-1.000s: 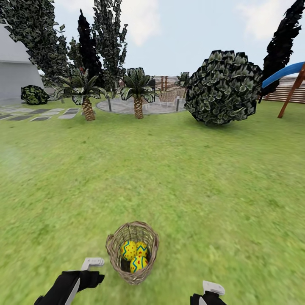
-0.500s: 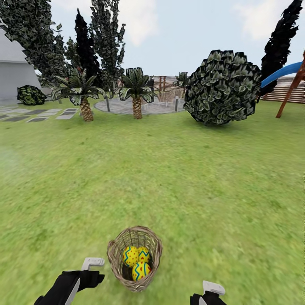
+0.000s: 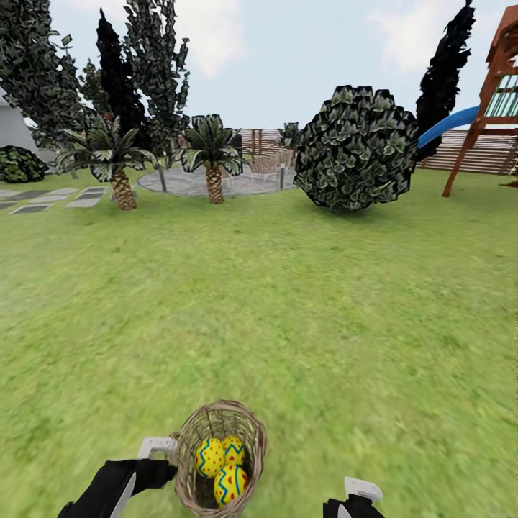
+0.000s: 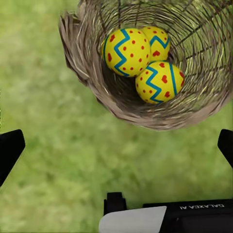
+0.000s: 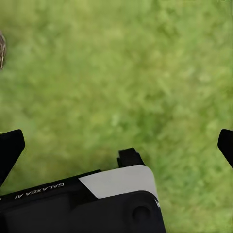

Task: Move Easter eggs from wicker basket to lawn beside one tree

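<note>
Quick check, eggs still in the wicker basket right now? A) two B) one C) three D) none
C: the left wrist view shows all three Easter eggs lying together inside the wicker basket, and the head view shows the same cluster in it, with the open left claw short of the rim.

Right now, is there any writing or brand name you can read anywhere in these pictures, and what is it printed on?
"GALAXEA AI": on the black body of the left arm, upside down in the left wrist view.
"GALAXEA AI": on the black body of the right arm, also upside down.
Nothing is written on the Easter eggs or the wicker basket.
</note>
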`<state>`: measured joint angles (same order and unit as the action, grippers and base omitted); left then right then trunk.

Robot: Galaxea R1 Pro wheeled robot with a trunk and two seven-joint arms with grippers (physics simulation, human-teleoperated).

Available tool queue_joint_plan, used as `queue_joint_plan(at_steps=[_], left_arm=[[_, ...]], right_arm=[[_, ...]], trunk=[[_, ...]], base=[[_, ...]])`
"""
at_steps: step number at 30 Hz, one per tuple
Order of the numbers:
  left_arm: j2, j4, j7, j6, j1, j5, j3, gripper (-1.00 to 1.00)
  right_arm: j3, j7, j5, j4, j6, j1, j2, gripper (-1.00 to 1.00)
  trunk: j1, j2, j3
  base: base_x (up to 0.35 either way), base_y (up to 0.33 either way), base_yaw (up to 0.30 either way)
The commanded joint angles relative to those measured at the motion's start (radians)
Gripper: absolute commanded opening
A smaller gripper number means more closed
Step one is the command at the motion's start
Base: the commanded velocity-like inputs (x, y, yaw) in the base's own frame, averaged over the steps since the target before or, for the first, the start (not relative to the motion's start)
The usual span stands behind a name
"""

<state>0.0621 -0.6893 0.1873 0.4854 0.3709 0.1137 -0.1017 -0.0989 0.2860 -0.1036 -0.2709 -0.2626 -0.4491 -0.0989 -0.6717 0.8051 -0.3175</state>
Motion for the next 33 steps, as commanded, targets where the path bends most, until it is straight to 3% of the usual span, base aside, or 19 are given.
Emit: queue_joint_plan(at_steps=[1,13,33], left_arm=[[-0.001,-0.001,0.009,0.004,0.0,0.011,-0.004,1.0],[-0.002,-0.002,0.009,0.004,0.0,0.011,-0.004,1.0],[-0.002,-0.001,0.008,0.005,0.0,0.008,-0.007,1.0]], right_arm=[[-0.003,0.005,-0.008,-0.002,-0.001,0.0,-0.001,1.0],[-0.003,0.005,-0.006,0.008,0.049,0.0,0.006,1.0],[-0.001,0.005,-0.008,0.007,0.047,0.0,-0.003,1.0]], trunk=[[-0.001,0.001,-0.001],[-0.001,0.001,-0.001],[-0.001,0.001,-0.001]], base=[[0.231,0.194,-0.2],[0.177,0.201,-0.201],[-0.048,0.068,-0.201]])
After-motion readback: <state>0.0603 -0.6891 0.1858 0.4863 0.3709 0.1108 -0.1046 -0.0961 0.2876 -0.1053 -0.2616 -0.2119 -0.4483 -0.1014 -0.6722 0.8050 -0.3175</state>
